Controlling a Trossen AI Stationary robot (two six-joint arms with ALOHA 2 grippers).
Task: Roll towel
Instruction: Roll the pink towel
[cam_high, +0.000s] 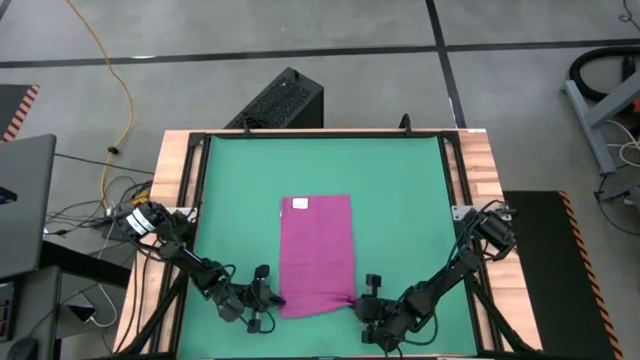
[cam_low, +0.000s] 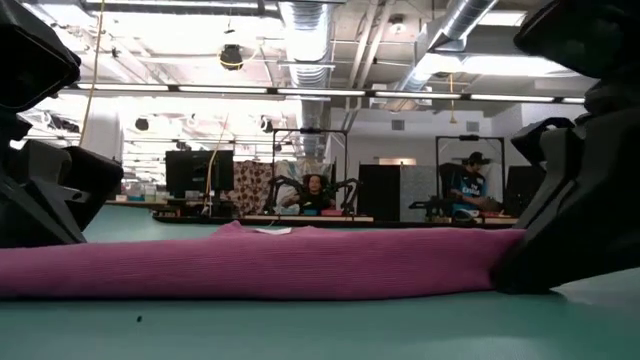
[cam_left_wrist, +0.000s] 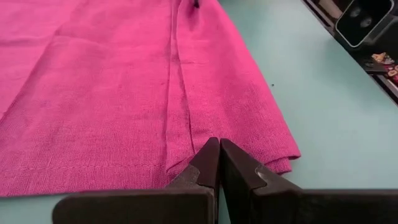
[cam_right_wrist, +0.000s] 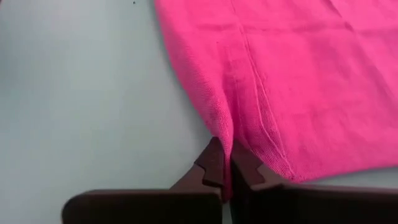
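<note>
Magenta cloth is bunched between the tips of my right end effector (cam_right_wrist: 225, 163), which has pinched shut on the near right corner of the towel (cam_high: 318, 254); in the right wrist view a ridge of fabric rises straight into the closed tips. My left end effector (cam_left_wrist: 219, 163) is also fully shut, its tips pressed together at the near left corner. From the left wrist view the hem runs up against the tips and seems to pass under them, so I judge it has a hold of the edge, though the view does not make that certain.

I read both arms as placed this way for a reason. With one at each near corner, the whole near edge can be lifted and turned over evenly, so that the roll starts straight instead of skewing to one side.

The towel lies flat, long side running away from me, on the middle of the green tabletop (cam_high: 400, 190). It appears folded lengthwise, with a seam line running along it in both wrist views. Its small white tag (cam_high: 298, 204) sits at the far left corner, well away from both grips. In the low view the near edge shows as a low purple band across the tabletop, with the dark arms at each end.

Rolling has not begun, since no turn of cloth is yet visible. Next I would raise both corners together and carry them toward the far side, keeping the two ends level.
</note>
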